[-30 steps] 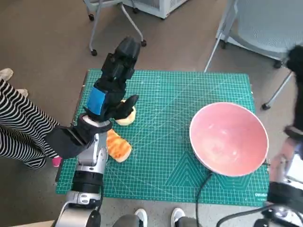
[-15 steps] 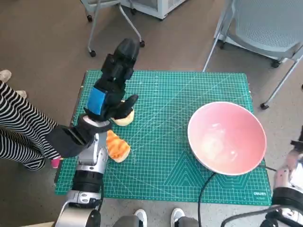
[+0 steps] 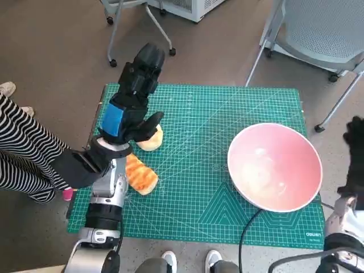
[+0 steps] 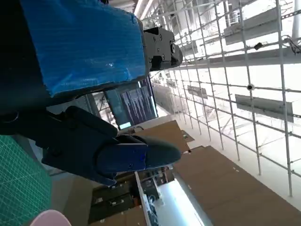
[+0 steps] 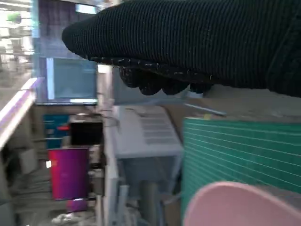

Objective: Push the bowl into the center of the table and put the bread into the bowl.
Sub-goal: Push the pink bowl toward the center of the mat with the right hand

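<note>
- Landmark for all positions: the pink bowl point(image 3: 274, 166). It sits on the green cutting mat point(image 3: 199, 170) covering the worktop, toward the mat's right side and about midway between its front and back edges, so not yet at the center. A black cable point(image 3: 245, 233) runs out from under its near rim.
- Right hand point(image 3: 355, 156): only partly in frame in the head view, just off the bowl's right rim and outside the mat edge. No contact with the bowl visible. Right wrist view shows the gloved fingers point(image 5: 155, 80) curled under the glove with nothing in them, the bowl rim point(image 5: 235, 205) below them. Read as clenched and empty.
- Two pieces of bread lie well to the left of the bowl: an orange-crusted bread point(image 3: 141, 174) nearer the front, a paler round bread point(image 3: 150, 138) just beyond it.
- Left hand point(image 3: 128, 116) is raised over the paler bread, fingers point(image 3: 149, 126) extended above it and not closed on it; released, holding nothing.
- Judgement: the push step is in hand and not done; the bread step is not begun.
- Next move calls for the right hand to set against the bowl's right rim and slide it leftward, toward the mat's middle, minding the cable. The left hand should stay off the path.
- Far: chair legs point(image 3: 136, 28) on the floor beyond the mat.
</note>
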